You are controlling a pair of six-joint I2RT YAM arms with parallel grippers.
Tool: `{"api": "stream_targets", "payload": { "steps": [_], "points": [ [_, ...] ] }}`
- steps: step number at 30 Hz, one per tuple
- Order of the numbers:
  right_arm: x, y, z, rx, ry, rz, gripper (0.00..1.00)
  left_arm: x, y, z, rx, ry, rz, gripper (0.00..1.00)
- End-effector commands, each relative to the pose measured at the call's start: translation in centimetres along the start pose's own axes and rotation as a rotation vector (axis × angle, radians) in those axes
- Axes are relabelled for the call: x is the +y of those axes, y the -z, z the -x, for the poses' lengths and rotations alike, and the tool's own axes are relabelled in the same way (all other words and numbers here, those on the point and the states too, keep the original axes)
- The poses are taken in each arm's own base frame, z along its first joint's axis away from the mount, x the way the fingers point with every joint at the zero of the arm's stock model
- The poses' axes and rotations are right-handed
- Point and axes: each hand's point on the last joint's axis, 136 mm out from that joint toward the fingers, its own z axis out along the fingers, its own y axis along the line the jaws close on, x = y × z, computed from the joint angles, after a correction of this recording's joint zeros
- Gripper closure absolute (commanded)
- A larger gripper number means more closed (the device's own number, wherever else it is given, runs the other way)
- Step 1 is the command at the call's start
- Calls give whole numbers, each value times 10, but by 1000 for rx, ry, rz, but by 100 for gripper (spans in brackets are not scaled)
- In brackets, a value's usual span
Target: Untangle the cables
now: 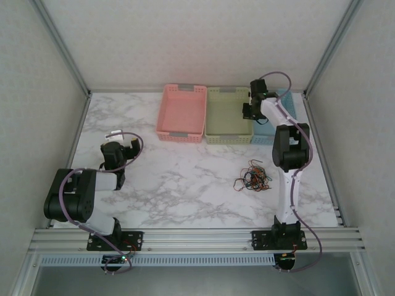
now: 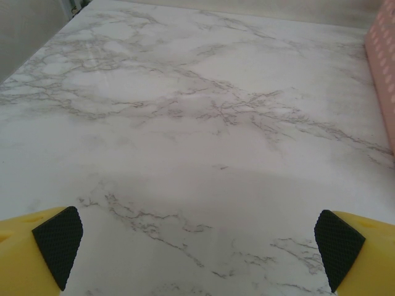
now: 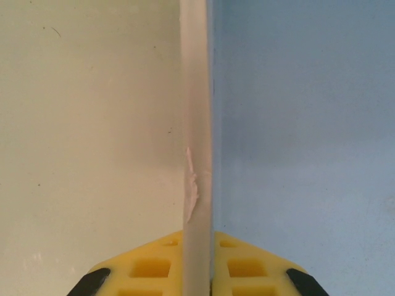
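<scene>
Left claw (image 2: 197, 250) is hanging released over the white marble counter (image 2: 185, 123); right claw (image 3: 197, 240) is grasping a pale plastic basket wall (image 3: 196, 92)

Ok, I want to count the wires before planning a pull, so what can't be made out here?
- Small clump of thin orange-red, black and brown cables: top view, too small to count strands or trace crossings.
- Light blue plastic basket: top view, largely covered by the right arm.
- Right hand: right wrist view, shut, but the bottom edge cuts off where it meets the pale basket wall, so a pinch is unclear.
</scene>
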Motion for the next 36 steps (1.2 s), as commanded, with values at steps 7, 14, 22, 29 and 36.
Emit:
{"api": "stream_targets", "payload": {
  "steps": [7,14,22,29,36],
  "points": [
    [70,-23,-13,74,36,116,97,-1,-3,3,-2,13,-4,0],
    [91,-28,-10,78,32,126,97,-1,-2,3,-1,11,-3,0],
    [103,-25,-4,65,6,143,93,-1,-2,4,-5,11,-2,0],
    [103,-13,5,37,7,143,82,-1,-2,4,-5,11,-3,0],
    [104,27,29,-37,22,153,47,-1,-2,3,-3,10,-2,0]
  ]
}}
